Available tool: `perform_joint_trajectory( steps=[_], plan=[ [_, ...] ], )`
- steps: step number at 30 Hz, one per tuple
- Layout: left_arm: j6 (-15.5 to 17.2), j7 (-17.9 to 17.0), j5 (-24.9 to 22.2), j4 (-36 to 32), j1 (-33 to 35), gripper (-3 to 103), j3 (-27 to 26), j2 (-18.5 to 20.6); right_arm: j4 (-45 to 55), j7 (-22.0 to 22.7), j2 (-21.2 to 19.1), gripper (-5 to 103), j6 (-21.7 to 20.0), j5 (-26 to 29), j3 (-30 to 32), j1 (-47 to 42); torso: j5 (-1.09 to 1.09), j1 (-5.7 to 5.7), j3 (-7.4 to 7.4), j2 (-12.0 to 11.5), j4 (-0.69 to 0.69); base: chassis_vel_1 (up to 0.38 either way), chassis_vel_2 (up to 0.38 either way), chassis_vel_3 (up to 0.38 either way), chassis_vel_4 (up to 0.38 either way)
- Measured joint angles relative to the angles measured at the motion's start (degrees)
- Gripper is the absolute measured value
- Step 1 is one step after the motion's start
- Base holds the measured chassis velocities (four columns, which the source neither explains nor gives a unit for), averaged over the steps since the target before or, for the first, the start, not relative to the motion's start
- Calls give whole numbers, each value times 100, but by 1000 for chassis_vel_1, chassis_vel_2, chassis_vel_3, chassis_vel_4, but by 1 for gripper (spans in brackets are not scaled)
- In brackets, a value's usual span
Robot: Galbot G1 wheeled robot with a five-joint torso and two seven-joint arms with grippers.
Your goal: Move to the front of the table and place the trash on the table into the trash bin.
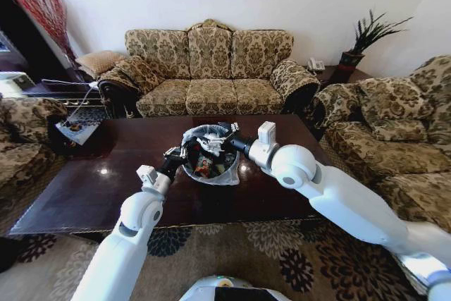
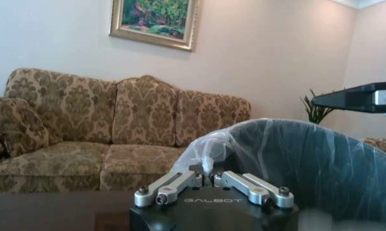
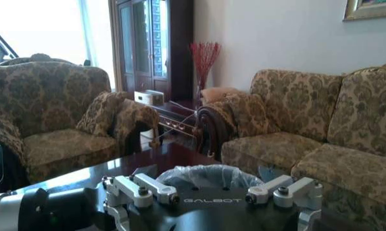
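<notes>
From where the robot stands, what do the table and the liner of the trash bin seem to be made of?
The table looks like dark brown wood with a glossy lacquer: its top mirrors the room light as bright spots. The liner of the trash bin seems thin translucent plastic film, pale bluish-white: it wrinkles, folds over the rim and lets light through. The bin's own material under it cannot be told.

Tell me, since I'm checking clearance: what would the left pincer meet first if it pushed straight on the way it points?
Most likely the trash bin: its bag-lined wall stands directly ahead of the left pincer, which sits at the bin's rim over the table. Exact gap is unclear.
</notes>
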Motion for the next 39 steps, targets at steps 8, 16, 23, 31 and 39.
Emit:
perform_joint_trajectory(
  steps=[8, 16, 23, 31, 39],
  plan=[
    [2, 4, -19, -46, 4, 3, -19, 25, -59, -6, 68, 100, 69, -98, -39, 42, 0, 0, 0, 0, 1, 0, 0, 0, 0],
    [2, 1, -30, -63, 32, 3, -102, 17, -37, 124, -60, 100, 263, -369, 641, -412, 0, 0, 0, 0, 2, 0, 0, 0, 0],
    [-24, -6, -30, -41, 66, 3, -181, 21, 180, 204, -458, 100, 378, -1017, 1291, -1191, 2, 0, 0, 0, -4, 0, 0, 0, 0],
    [-20, -54, -27, -218, 215, 3, -311, -34, 787, 89, -708, 100, 347, -1851, 1624, -1900, 0, -1, -1, 0, 1, 0, 0, 0, 0],
    [-20, -58, -17, -218, 243, 3, -312, -94, 1133, 110, -731, 100, 253, -1920, 1589, -2136, 3, 1, 0, 0, -1, 73, 22, -85, -34]
  ],
)
